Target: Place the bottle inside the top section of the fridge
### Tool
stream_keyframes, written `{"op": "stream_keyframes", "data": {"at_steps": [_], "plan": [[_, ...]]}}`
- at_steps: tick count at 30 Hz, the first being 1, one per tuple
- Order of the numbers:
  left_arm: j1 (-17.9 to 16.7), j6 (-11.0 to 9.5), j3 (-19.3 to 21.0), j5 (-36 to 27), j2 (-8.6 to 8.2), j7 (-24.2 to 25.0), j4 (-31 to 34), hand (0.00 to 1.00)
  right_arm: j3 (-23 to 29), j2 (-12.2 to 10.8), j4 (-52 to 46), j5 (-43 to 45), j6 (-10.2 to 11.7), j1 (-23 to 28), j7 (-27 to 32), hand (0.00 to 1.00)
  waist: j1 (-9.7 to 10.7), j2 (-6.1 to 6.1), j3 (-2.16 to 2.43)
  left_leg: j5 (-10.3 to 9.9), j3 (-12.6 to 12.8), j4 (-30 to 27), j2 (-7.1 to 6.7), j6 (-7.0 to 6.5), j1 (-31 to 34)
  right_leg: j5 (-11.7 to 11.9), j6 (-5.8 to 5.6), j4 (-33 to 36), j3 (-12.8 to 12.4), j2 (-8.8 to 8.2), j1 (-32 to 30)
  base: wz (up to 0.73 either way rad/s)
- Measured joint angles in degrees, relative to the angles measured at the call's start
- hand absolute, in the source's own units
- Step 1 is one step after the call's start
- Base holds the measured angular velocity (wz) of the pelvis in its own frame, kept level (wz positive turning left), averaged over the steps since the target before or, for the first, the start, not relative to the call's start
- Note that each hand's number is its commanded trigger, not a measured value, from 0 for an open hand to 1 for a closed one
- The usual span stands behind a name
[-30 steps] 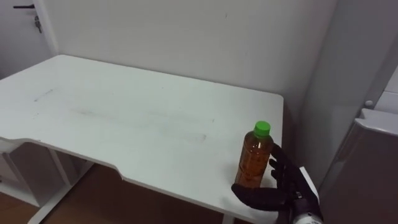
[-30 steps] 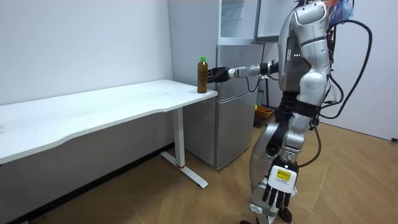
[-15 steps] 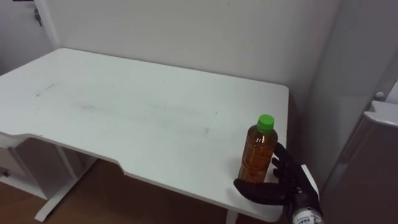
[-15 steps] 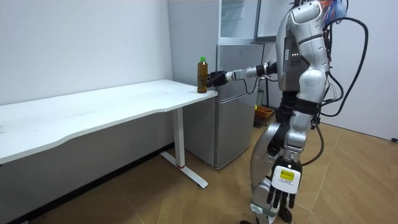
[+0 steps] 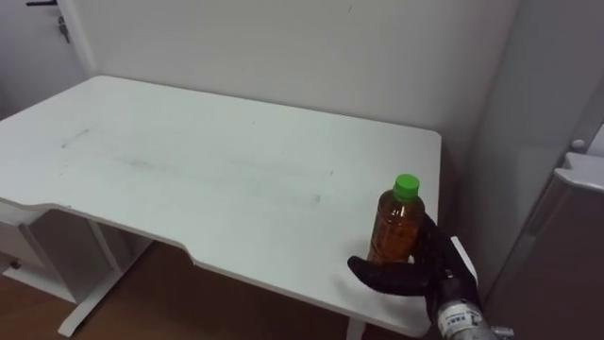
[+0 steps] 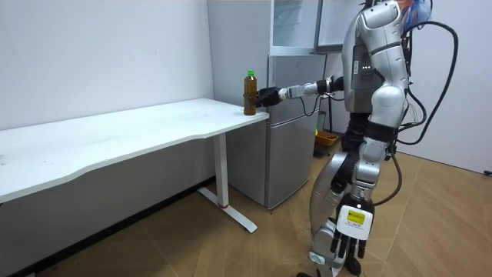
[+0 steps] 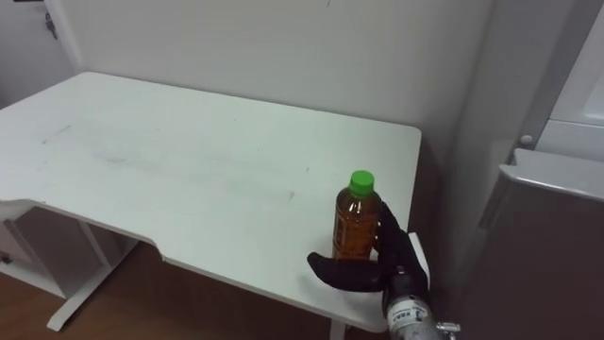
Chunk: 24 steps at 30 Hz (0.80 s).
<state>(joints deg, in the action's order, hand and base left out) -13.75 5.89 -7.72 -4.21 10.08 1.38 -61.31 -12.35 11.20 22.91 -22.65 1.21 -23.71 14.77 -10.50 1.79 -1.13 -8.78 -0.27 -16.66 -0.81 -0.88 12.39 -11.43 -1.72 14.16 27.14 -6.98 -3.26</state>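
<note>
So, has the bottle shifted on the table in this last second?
No. In the room view the bottle stands upright at the same corner of the table.

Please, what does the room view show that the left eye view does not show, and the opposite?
Room view: the left robot hand hanging open by the leg, and the upper fridge apparently open. Left eye view: the right robot hand cupping the bottle, thumb in front, fingers behind. Both: the bottle upright near the table corner.
</note>
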Motion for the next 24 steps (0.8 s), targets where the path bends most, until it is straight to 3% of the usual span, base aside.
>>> {"op": "stream_keyframes", "data": {"at_steps": [24], "plan": [[0.0,0.1,-0.5,-0.1,-0.02,0.3,0.1,0.00,0.1,0.3,0.0,-5.1,0.0,-3.2,0.1,0.00,-0.8,0.65,0.24,0.1,0.0,-0.1,-0.08,-0.13,0.0,-0.1,-0.16,0.7,0.0,-0.25,-0.1,0.00]]}}
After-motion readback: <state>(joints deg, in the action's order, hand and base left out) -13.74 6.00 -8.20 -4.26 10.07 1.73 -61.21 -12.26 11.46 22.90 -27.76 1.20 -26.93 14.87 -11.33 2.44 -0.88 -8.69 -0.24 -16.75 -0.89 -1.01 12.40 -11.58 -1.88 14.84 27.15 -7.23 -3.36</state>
